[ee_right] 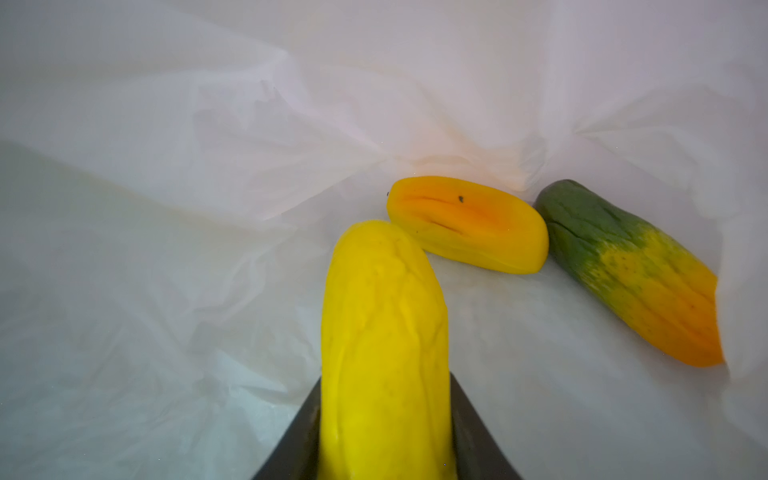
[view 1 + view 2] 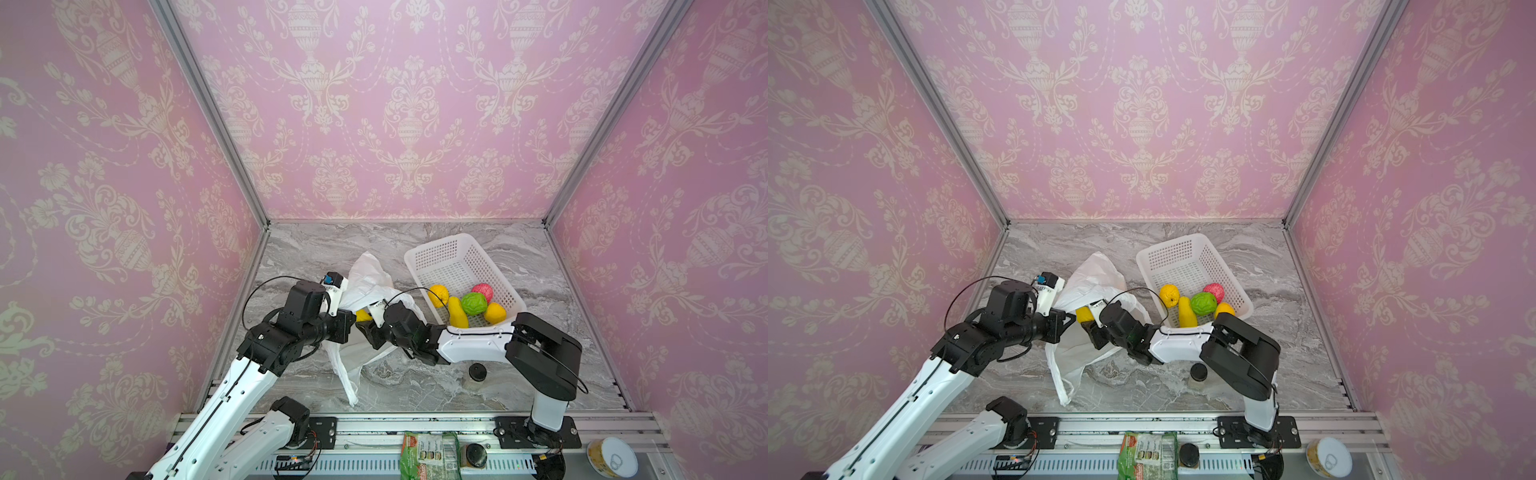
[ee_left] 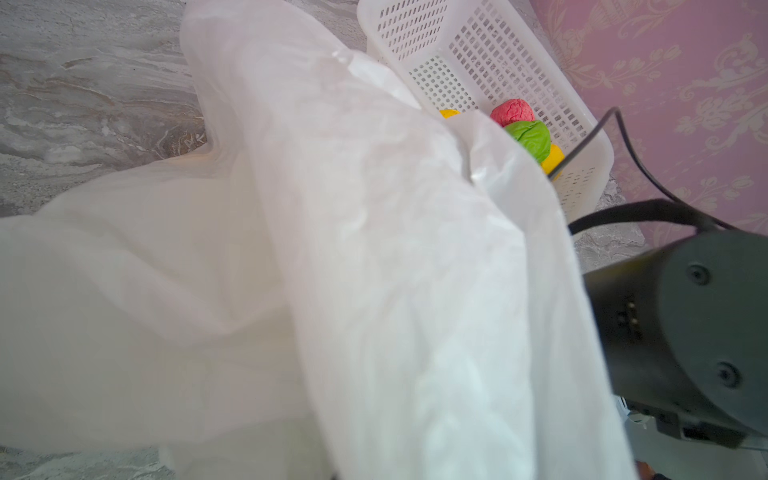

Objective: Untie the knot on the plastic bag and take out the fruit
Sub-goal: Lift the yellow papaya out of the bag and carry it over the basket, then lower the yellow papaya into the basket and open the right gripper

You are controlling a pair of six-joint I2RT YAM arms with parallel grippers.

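The right gripper [image 1: 386,376] is grasping a long yellow fruit [image 1: 382,307] inside the plastic bag [image 2: 368,278] beside the basket [image 2: 440,251], while the left gripper [image 2: 348,323] is clenching shut, its fingers hidden under draped plastic.

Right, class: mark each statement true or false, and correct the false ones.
1. The white basket holds five fruits. True.
2. The right gripper reaches into the basket. False: the right gripper is inside the plastic bag, closed around a long yellow fruit.
3. An orange fruit and a green-and-orange fruit also lie in the bag. True.
4. The round green fruit lies in the bag. False: the round green fruit is in the basket.
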